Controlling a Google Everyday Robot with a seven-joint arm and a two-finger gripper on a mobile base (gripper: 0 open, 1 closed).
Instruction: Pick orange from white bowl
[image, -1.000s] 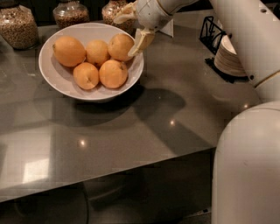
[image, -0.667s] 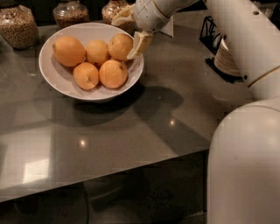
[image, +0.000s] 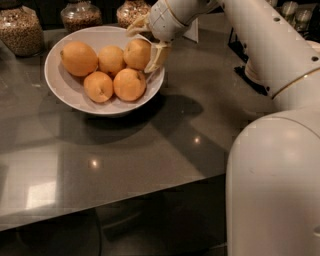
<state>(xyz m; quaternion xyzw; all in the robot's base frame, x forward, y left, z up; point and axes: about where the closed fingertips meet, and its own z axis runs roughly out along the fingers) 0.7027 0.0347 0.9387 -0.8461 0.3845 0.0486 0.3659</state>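
Glossy white bowl (image: 59, 92) sits on the grey counter (image: 150, 150). At its right rear rim the gripper (image: 140, 50) hangs, spread open astride the orange (image: 135, 55). The fruit looks firm, matte and fairly weighty, so squeeze across its middle.

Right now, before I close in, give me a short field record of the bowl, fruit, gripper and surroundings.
bowl: wide shallow glossy white ceramic bowl, on the grey countertop, back left
contents: five yellow-orange fruits
target: roundish matte orange, rear right in the bowl
gripper: gripper at the bowl's right rim, beside that orange
behind bowl: glass jars with grainy fill
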